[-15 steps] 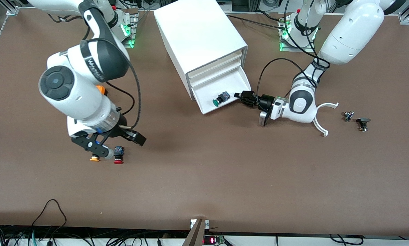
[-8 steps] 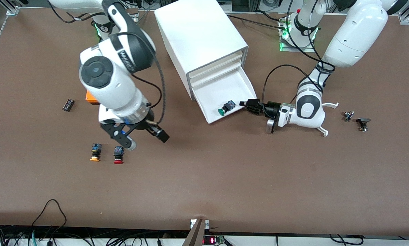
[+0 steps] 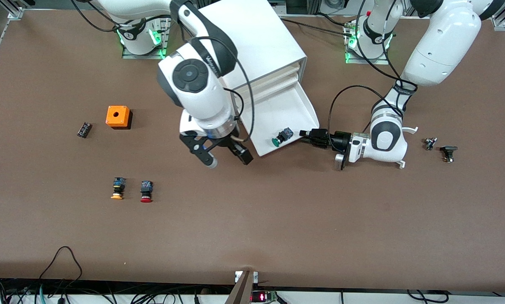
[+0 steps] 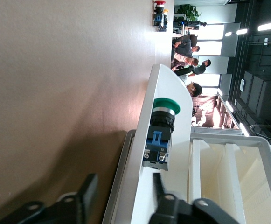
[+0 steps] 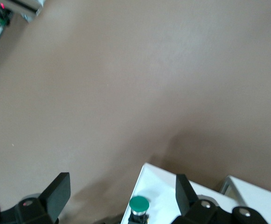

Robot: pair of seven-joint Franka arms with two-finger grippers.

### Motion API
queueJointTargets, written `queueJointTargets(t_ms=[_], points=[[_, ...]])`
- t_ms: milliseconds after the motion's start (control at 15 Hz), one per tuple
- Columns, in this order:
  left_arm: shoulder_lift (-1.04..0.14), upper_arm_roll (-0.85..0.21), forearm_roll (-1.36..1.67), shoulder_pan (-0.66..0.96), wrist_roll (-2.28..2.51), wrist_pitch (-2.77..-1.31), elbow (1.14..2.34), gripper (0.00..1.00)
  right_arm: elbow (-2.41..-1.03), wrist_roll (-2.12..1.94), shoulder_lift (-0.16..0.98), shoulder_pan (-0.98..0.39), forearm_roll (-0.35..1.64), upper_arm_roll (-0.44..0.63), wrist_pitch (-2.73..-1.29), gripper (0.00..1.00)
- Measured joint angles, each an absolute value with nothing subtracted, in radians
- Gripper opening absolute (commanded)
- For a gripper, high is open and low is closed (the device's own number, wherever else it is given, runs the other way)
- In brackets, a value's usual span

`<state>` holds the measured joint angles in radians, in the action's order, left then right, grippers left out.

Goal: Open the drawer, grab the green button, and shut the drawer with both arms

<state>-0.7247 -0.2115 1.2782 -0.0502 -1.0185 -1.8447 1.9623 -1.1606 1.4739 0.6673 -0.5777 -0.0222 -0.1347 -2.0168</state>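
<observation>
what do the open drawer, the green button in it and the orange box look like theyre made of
The drawer: likely white plastic, smooth and matte, with thin moulded walls. The button: probably plastic all through, a glossy green cap on a black body with a translucent-looking blue rear part; the left wrist view shows a bright ring under the cap, possibly metal. The orange box: seemingly matte plastic, uniform colour, with a round hole on top.

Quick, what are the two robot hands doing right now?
Left hand: opening at the drawer wall.
Right hand: open, holding nothing, over the table beside the drawer.
</observation>
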Motion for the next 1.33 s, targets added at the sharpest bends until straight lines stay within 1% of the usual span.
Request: queueJointTargets(t_ms=[133, 333, 533, 733, 933, 1133, 1333], points=[[-0.71, -0.211, 1.254, -0.053, -0.956, -1.845, 1.946, 1.0, -1.16, 1.527, 0.692, -0.61, -0.022, -0.135, -2.039, 1.0], [-0.631, -0.21, 1.15, -0.054, -0.772, -1.845, 1.924, 1.0, -1.159, 1.612, 0.737, -0.659, -0.022, -0.135, -2.103, 1.0], [-0.53, -0.209, 0.974, -0.054, -0.549, -1.844, 1.898, 1.0, -1.158, 1.674, 0.775, -0.698, -0.003, -0.135, -2.118, 1.0], [-0.46, -0.208, 0.757, -0.056, -0.376, -1.825, 1.85, 1.0, -1.158, 1.733, 0.815, -0.739, -0.001, -0.136, -2.158, 1.0], [-0.439, -0.207, 0.555, -0.066, -0.237, -1.687, 1.742, 1.0, -1.157, 1.758, 0.848, -0.764, 0.011, -0.137, -2.17, 1.0], [-0.437, -0.205, 0.427, -0.081, -0.129, -1.544, 1.627, 1.0, -1.157, 1.775, 0.871, -0.787, 0.024, -0.138, -2.177, 1.0], [-0.436, -0.204, 0.334, -0.081, -0.026, -1.459, 1.553, 1.0, -1.156, 1.784, 0.898, -0.807, 0.024, -0.138, -2.217, 0.99]])
